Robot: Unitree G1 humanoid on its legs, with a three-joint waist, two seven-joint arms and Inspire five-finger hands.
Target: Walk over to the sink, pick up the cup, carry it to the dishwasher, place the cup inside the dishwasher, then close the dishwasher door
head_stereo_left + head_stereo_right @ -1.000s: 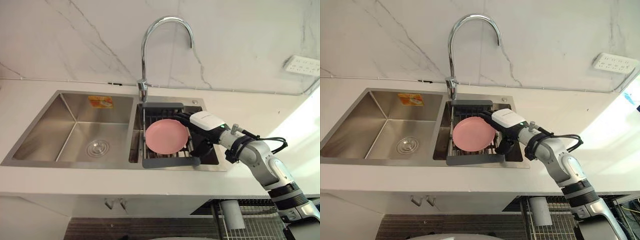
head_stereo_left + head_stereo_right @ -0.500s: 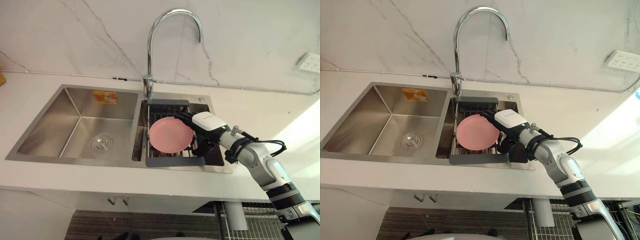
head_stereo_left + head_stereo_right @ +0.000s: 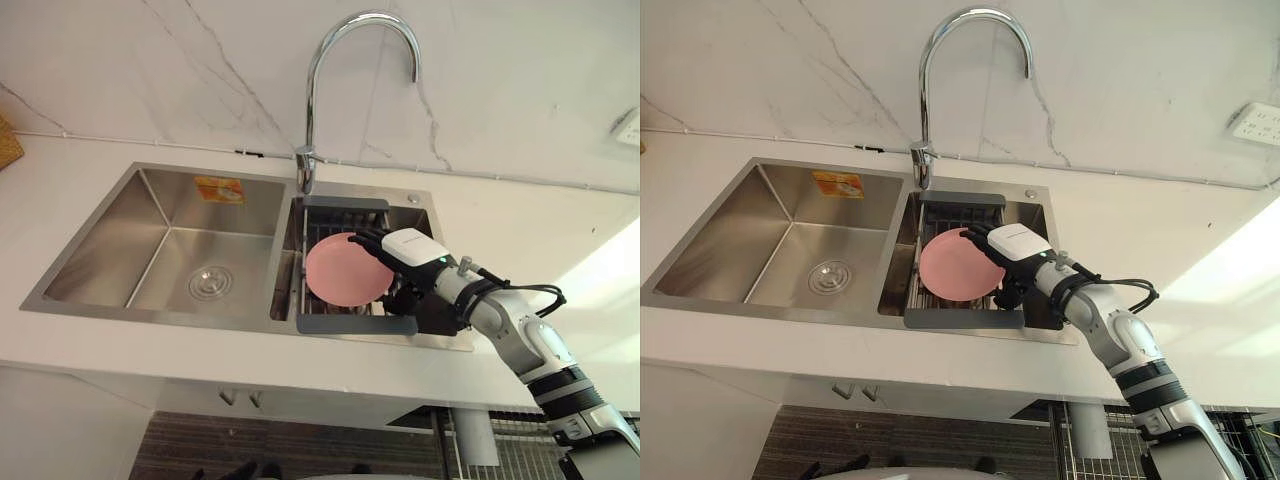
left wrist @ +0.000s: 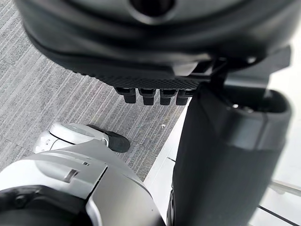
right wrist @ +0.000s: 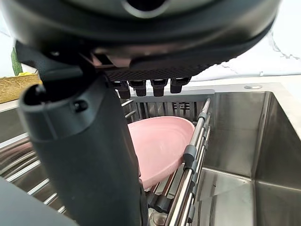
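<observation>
Pink shallow dish [image 3: 345, 270], empty, tilted on the grey rack [image 3: 355, 324] in the sink [image 3: 150, 285], right basin

We see the left hand [image 4: 155, 42] as a dark bulk hanging above the floor, its fingers [image 4: 148, 96] in a short, straight row and its thumb [image 4: 225, 160] standing out thick beside them. Past the hand lies a grey ribbed floor [image 4: 42, 94], with a small pale speck [image 4: 163, 125] on it near the fingers. Beside the hand's thumb, a pale smooth surface [image 4: 157, 181] borders that floor.
</observation>
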